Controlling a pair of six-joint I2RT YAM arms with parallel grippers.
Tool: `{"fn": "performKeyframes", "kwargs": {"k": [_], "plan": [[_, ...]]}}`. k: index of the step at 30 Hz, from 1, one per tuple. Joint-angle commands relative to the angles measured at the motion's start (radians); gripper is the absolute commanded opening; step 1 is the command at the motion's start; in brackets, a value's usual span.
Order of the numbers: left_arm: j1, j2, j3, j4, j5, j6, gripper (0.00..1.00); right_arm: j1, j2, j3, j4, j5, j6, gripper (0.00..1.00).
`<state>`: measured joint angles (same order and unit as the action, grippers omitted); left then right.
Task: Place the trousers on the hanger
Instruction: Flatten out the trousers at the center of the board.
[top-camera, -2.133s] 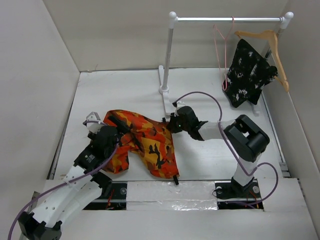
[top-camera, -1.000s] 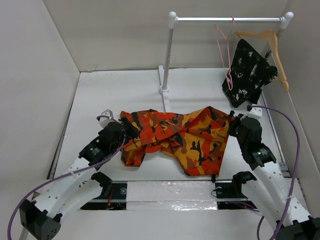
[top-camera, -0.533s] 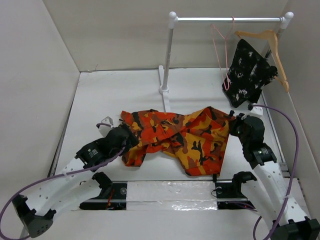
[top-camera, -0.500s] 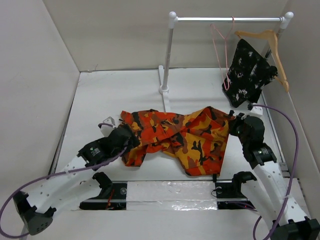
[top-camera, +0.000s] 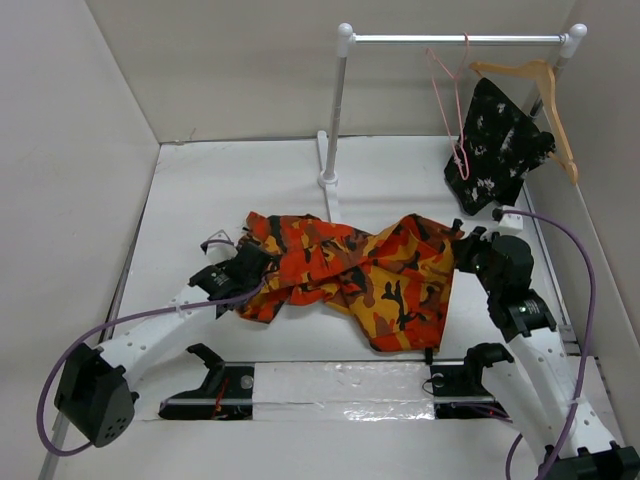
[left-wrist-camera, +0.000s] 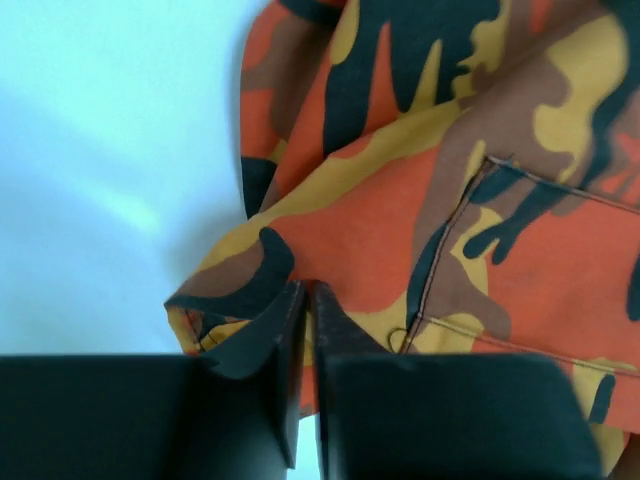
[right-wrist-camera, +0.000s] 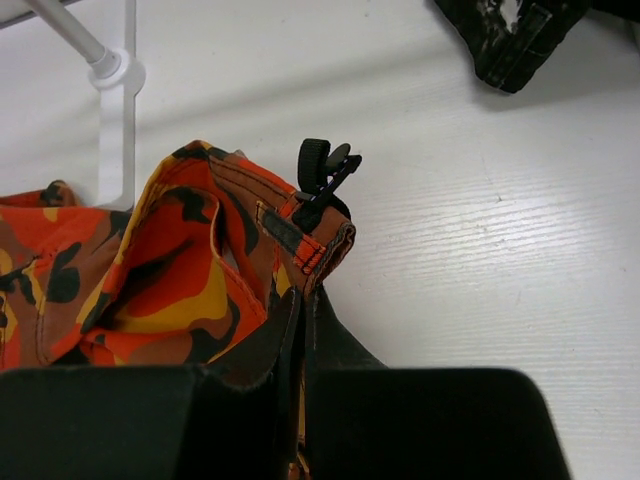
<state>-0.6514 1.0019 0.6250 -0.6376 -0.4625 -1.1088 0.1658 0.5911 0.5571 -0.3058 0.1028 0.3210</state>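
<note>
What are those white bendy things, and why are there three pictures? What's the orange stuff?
Those are two robot arms with pincers on their ends, called grippers. The wide picture comes from a camera up above. The other two come from small cameras on each arm's wrist, so you see the black fingers up close. Spread across the white table are the trousers, in orange camouflage. The left gripper pinches one end and the right gripper pinches the other, both closed on the cloth. At the back, a rail carries the hanger, thin and pink, and a wooden hanger with a black speckled garment.
</note>
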Motion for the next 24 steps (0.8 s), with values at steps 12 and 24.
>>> {"fn": "performKeyframes", "kwargs": {"k": [12,24], "plan": [[0.075,-0.224,0.085,0.132,0.028,0.118,0.00,0.188,-0.004,0.151,-0.034,-0.057,-0.066,0.00],[0.035,-0.308,0.001,0.021,0.011,-0.008,0.68,0.215,0.023,0.182,-0.024,-0.012,-0.033,0.00]]}}
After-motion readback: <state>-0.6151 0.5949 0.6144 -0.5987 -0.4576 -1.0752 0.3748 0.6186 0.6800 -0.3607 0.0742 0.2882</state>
